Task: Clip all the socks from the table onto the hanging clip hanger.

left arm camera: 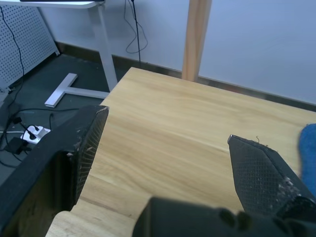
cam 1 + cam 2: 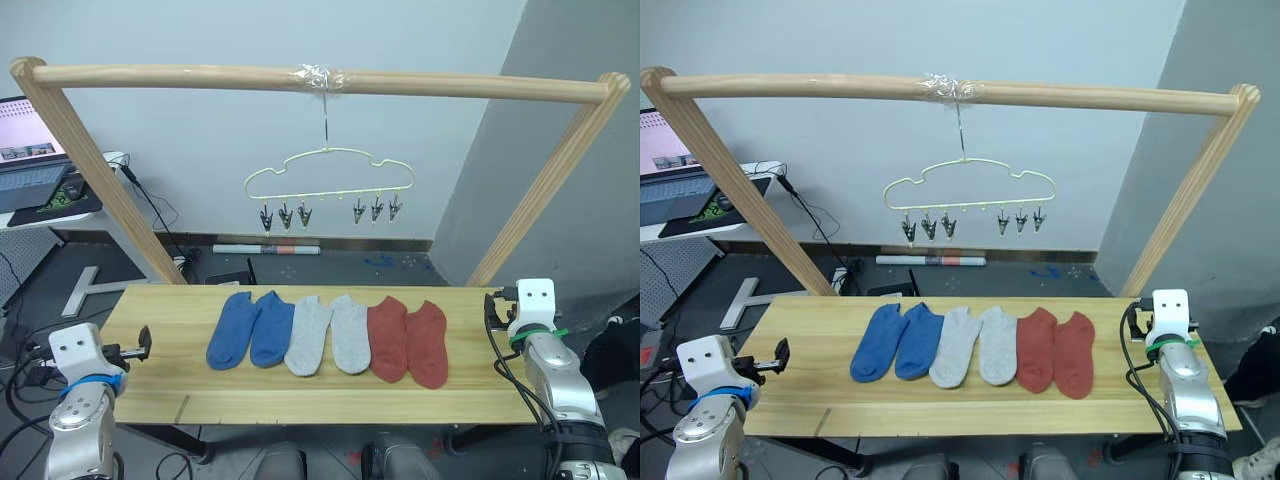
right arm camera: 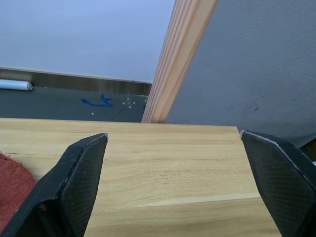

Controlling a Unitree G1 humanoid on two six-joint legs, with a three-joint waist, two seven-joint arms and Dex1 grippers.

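Left gripper (image 1: pixel 168 163) wide open, nothing in it, over the left end of the surface (image 2: pixel 160 310); right gripper (image 3: pixel 173 173) also wide open and empty over the right end, next to the pole frame's (image 2: pixel 300 78) right leg. Six socks lie flat in a row mid-surface, touching or nearly so: two blue socks (image 2: pixel 250 328) on the left, two grey socks (image 2: pixel 328 333) in the middle, two rust red socks (image 2: pixel 408 340) on the right, all well apart from both grippers. Clip hanger (image 2: pixel 330 180) hangs from the top pole above the socks, every clip bare.
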